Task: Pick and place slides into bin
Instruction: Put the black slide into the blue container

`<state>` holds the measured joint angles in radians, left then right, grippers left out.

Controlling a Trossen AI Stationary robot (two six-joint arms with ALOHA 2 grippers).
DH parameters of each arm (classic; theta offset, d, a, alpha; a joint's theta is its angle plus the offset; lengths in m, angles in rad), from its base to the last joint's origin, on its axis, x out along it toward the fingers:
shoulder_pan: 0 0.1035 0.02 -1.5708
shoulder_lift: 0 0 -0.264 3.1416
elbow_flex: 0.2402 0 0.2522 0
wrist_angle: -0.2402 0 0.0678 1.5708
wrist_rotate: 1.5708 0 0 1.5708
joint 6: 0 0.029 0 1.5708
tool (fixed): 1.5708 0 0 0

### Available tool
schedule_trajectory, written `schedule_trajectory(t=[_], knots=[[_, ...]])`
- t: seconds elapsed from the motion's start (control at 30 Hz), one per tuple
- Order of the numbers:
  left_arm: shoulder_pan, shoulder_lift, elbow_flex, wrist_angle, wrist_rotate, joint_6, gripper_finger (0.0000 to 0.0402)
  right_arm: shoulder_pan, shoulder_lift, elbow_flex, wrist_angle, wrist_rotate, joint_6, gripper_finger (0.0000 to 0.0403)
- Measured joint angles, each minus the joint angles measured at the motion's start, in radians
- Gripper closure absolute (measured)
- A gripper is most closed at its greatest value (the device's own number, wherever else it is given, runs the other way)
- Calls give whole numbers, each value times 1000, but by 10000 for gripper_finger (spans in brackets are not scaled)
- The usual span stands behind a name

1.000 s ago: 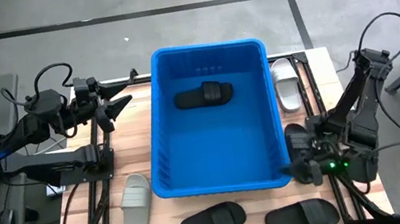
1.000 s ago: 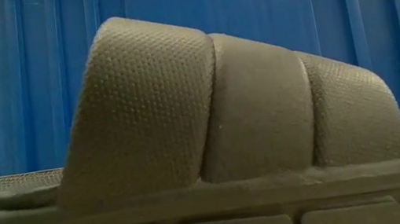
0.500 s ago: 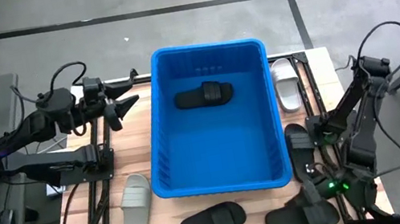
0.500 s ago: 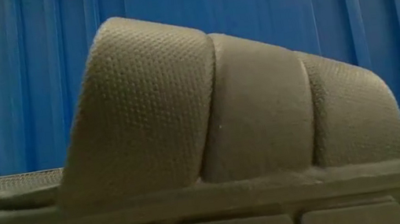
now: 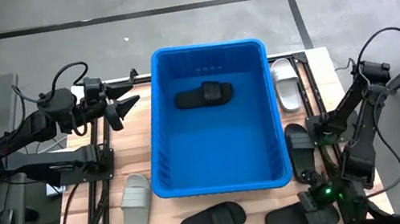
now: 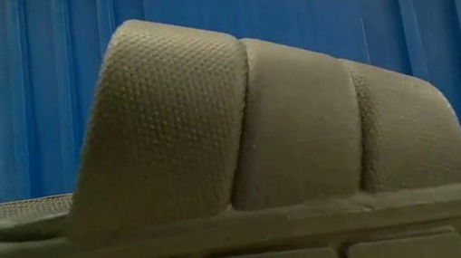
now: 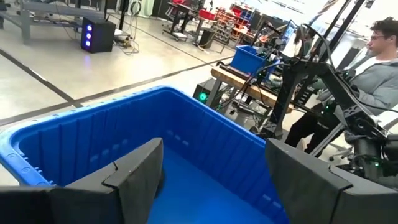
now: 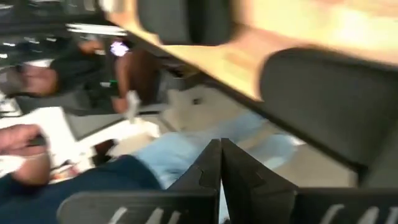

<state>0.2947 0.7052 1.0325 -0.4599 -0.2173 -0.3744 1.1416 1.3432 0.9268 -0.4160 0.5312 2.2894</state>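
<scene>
Since a second ago: my right gripper has swung from the blue bin's near right corner down to the table's front right corner; my left gripper has edged slightly nearer the bin's left wall.

Item, right gripper: jaws pressed fully together, holding nothing. It hangs over the black slide at front right, seemingly lined up for a pick; the jaws must part before they can take the strap.

Item, left gripper: jaws spread wide, empty, pointed at the bin's far left rim. I judge it is parked here to stay clear of the right arm's work.

Item, bin: centre of the table, open top. One black slide in the bin lies at the far end; the rest of the floor is bare, so there is ample room for drops.

Item, slides outstanding: black slide at front centre, just before the bin's near wall; grey slide at front left; white slide beside the bin's far right wall; black slide by the right wall, in the narrow strip between bin and table edge.

Item, clearances: the front right slide sits close to the table's front edge and corner, leaving little room to push; lifting straight up looks safest.
</scene>
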Motion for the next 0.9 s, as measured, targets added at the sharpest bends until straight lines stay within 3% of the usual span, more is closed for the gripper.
schedule_trajectory(t=[0.27, 0.37, 0.47, 0.53, 0.73, 0.9], knots=[[0, 0, 0, -8, 0, -18, 130, -2, -2, 0, -126, -104, 7, 403], [0, 0, 0, -16, 0, -24, 130, -2, -2, 0, -117, -40, 13, 403], [0, 0, 0, -16, 0, -24, 131, -2, 4, 1, -74, 114, -26, 403], [0, 0, 0, -16, 0, -24, 130, -8, 16, 1, -75, 158, -41, 403], [0, 1, 0, -15, -4, -24, 130, -68, 89, 0, -33, -89, 8, 388], [0, 5, -1, -15, -4, -27, 131, -113, 172, 2, 141, -146, 0, 329]])
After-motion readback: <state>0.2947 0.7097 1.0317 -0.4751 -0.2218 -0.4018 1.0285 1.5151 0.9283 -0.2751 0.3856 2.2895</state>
